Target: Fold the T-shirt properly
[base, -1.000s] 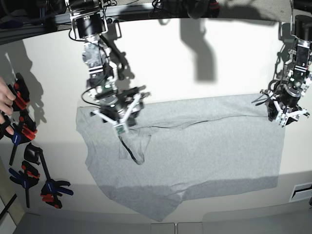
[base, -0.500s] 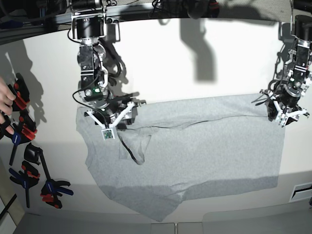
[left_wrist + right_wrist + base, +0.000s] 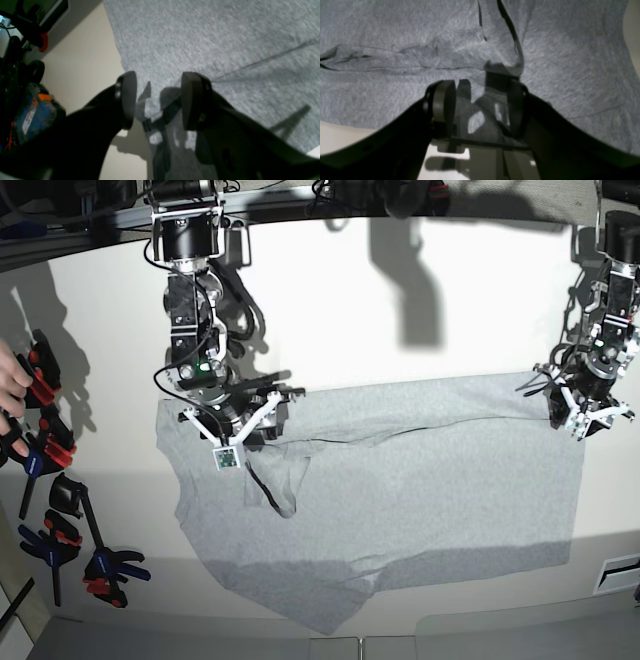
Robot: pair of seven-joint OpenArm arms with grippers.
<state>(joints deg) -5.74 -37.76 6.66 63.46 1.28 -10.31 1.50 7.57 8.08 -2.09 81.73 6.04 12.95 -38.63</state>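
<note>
T-shirt (image 3: pixel 400 490) flat, long axis L-R across table (image 3: pixel 400 300); both grippers' fingers apart.

Red-and-blue clamps (image 3: pixel 50 510) lie along the white table's (image 3: pixel 420 300) edge.

The T-shirt (image 3: pixel 400 480) is a light heather grey, finely mottled, with thin dark lines where its folds and edges fall. It lies on a pale cream table (image 3: pixel 400 310) crossed by dark shadows. The left pincer (image 3: pixel 158 100) and the right pincer (image 3: pixel 482 105) are both black, their pads matte dark grey. At the table's edge lie clamps (image 3: pixel 50 470) in black with red and blue handles.
</note>
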